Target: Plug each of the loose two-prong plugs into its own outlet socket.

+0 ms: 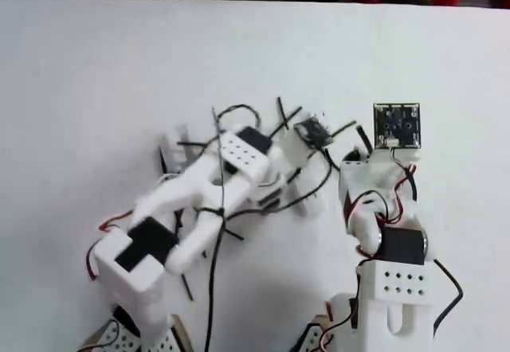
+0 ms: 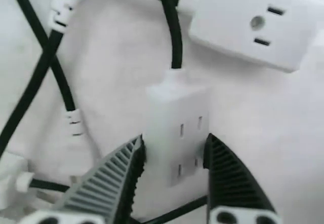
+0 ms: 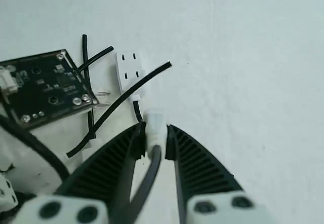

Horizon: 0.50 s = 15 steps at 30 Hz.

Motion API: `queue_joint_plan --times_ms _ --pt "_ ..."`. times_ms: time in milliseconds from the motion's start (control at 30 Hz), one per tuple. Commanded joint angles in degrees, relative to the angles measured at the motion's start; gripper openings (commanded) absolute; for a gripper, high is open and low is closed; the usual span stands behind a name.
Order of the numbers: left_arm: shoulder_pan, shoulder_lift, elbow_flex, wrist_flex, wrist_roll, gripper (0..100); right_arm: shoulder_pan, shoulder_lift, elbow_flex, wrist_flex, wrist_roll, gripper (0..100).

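My left gripper (image 2: pixel 174 143) is shut on a white outlet block (image 2: pixel 177 133) with two pairs of slots, one finger on each side. A black cable (image 2: pixel 174 36) runs from the block's far end. Another white outlet (image 2: pixel 258 24) lies just beyond it. My right gripper (image 3: pixel 154 130) is shut on a small white plug (image 3: pixel 153 118), whose black cable trails back between the fingers. A white outlet block (image 3: pixel 127 69) lies on the table a short way past that plug. In the high view both arms meet near the tangle of cables (image 1: pixel 263 201) at the table's centre.
Black cables (image 2: pixel 38 77) with white collars cross the table beside the left gripper. A black camera board (image 3: pixel 43 89) sits close beside the right gripper, with two metal prongs (image 3: pixel 103 98) at its edge. The white table (image 1: pixel 96 65) stretches bare toward the back and left.
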Motion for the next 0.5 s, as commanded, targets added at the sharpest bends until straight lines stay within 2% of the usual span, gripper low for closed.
queue_joint_plan --times_ms 0,167,267,467 --pt "3.82 0.22 -8.62 6.07 8.7 15 -0.04 0.22 -2.55 -1.1 -0.35 1.8" --pt "1.27 0.4 -10.64 7.65 14.95 29 -0.04 0.22 -2.55 -1.1 -0.35 1.8" --pt "-1.54 0.4 -10.9 7.65 14.86 29 -0.04 0.22 -2.55 -1.1 -0.35 1.8" --pt "-8.92 0.48 -10.37 4.4 9.76 29 -0.22 0.22 -2.46 -0.92 -0.35 1.8"
